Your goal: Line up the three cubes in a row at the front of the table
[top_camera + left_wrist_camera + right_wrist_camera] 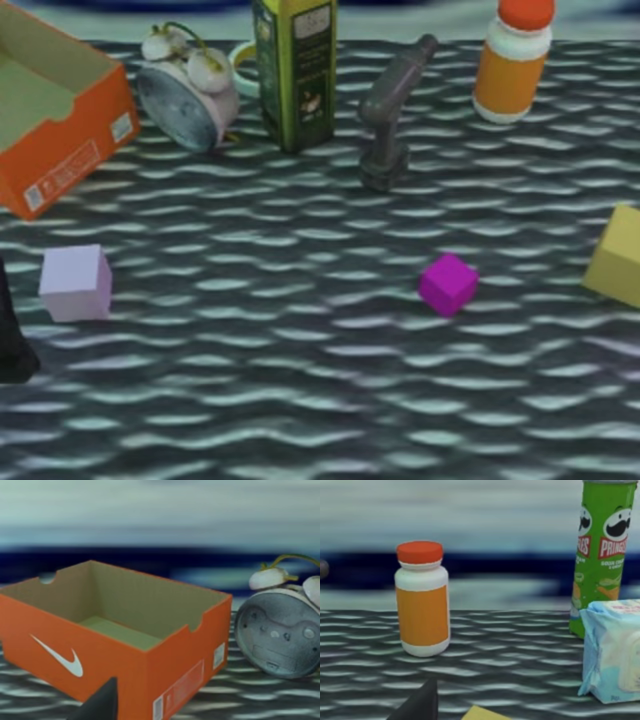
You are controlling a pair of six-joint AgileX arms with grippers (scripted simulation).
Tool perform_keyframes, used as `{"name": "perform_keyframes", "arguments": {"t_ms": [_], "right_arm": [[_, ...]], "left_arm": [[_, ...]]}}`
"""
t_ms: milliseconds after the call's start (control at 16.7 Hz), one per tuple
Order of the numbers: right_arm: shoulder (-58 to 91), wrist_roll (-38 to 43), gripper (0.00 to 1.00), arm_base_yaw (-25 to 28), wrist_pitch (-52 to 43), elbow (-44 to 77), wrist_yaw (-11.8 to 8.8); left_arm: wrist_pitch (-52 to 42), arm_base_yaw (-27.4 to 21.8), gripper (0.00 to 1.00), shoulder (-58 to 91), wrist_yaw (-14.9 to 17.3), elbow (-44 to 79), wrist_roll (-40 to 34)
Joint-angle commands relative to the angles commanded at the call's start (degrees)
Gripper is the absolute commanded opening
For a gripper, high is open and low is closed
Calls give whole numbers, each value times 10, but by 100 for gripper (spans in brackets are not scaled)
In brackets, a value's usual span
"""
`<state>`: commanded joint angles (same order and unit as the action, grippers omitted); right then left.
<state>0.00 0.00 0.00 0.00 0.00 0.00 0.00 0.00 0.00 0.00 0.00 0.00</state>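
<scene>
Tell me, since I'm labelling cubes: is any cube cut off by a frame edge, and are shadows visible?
Top view: mustard cube cut by the right edge; lilac cube and magenta cube whole, no distinct shadows. Right wrist view: only the mustard cube's corner. Left wrist view: no cube.
</scene>
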Motion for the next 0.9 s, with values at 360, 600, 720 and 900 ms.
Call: {"name": "perform_keyframes", "arguments": {"t_ms": [360,600,720,900], "right_arm": [[58,-6,100,19,-39,58,-1],[213,-23,100,60,-133,200,0],[326,-33,100,86,-193,289,1],[518,-51,100,128,-293,431,2]], "left_arm": [[0,0,100,0,0,0,0],[0,0,100,0,0,0,0],[0,0,100,0,0,0,0],[0,0,100,0,0,0,0]]}}
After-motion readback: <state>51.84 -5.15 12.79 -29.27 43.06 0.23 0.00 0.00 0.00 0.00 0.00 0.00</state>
